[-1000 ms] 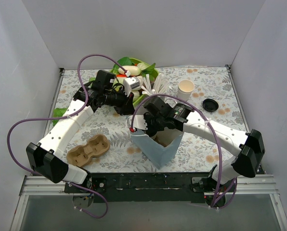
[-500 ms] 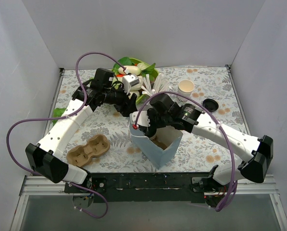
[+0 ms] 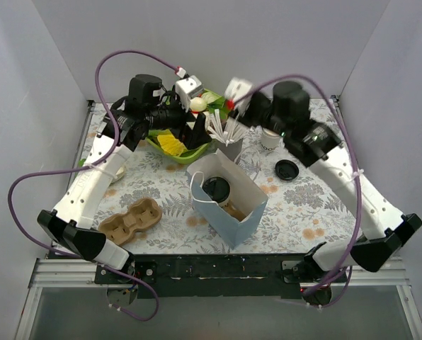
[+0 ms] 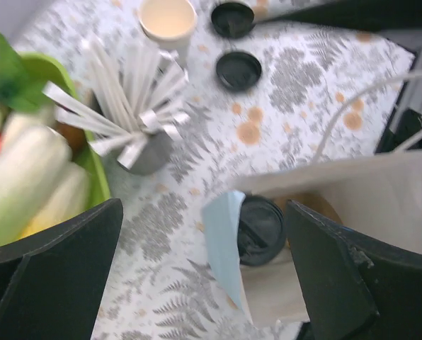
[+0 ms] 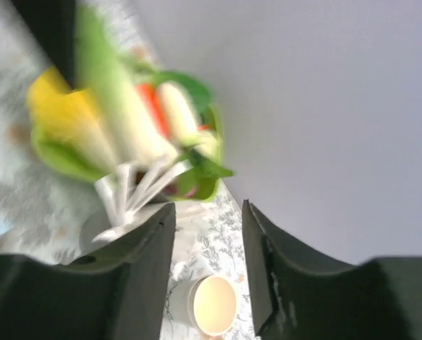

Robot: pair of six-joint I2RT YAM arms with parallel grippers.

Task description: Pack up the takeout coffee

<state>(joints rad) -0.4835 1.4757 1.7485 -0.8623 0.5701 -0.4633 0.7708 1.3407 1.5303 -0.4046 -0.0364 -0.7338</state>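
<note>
Takeout coffee [image 3: 216, 188] inside paper bag [image 3: 219, 221]: only its top shows, sides hidden by bag walls. Right wrist view, 10 o'clock: vegetables [image 5: 105, 106] smeared by motion blur.

Left arm [image 3: 98, 176], right arm [image 3: 360, 190] stretched rearward; left end effector [image 4: 200, 269] gaping; right end effector [image 5: 207, 263] parted narrowly.

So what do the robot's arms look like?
The left arm and right arm are smooth white tubes linked by chunky black joints. A purple cable loops along each one. The left gripper and right gripper each have two flat black fingers.
</note>
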